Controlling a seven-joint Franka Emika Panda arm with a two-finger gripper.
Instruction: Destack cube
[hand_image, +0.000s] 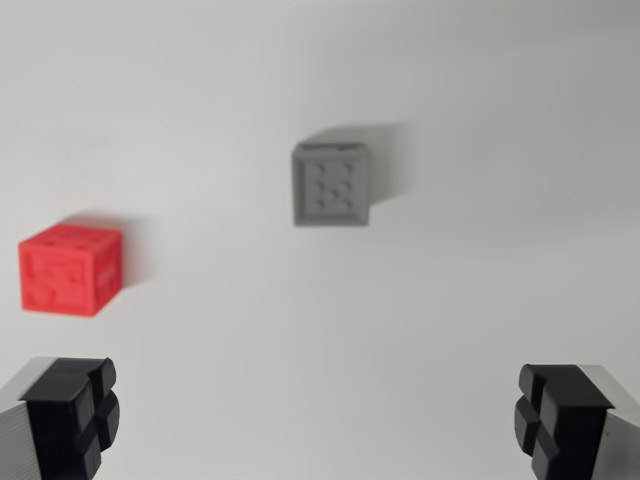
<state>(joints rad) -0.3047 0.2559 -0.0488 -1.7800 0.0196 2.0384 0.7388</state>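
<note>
Cubes, two, on white worktop: grey cube; red cube well left of it, nearer pincer. No legible writing. Pincer wide open, empty.

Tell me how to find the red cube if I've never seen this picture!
Start on the plain white table. Look to the wrist view's left, a bit above the black left finger. The red cube sits there alone, apart from the grey cube near the middle; it is the only brightly coloured thing.
</note>
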